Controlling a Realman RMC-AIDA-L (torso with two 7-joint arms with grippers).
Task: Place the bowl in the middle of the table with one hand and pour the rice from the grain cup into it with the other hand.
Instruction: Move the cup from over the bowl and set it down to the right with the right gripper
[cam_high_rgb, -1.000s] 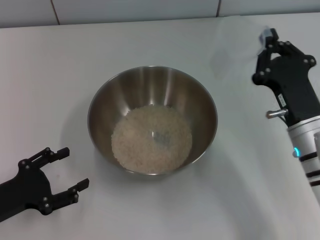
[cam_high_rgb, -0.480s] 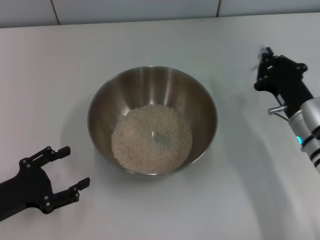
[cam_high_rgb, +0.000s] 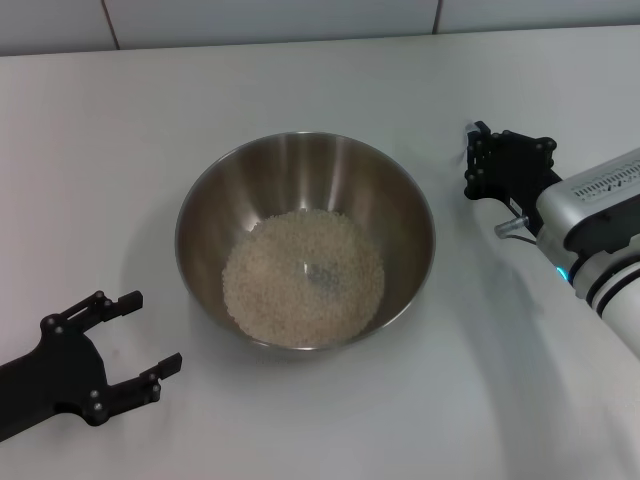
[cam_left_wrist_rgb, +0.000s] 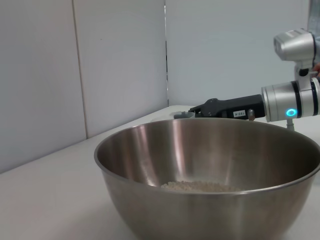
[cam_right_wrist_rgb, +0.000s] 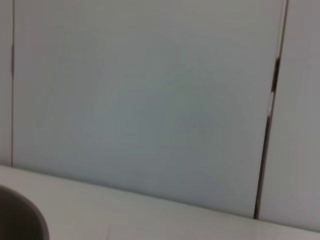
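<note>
Left gripper (cam_high_rgb: 148, 332) jaws spread, near bowl (cam_high_rgb: 200, 215) | rice (cam_high_rgb: 303, 277) inside

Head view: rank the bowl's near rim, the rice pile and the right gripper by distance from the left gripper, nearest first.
1. Bowl rim, just up and to the right of the left gripper.
2. Rice, in the bowl's bottom, further right.
3. Right gripper, beyond the bowl on the table's far right side.

White panelled wall (cam_left_wrist_rgb: 120, 60) behind
</note>
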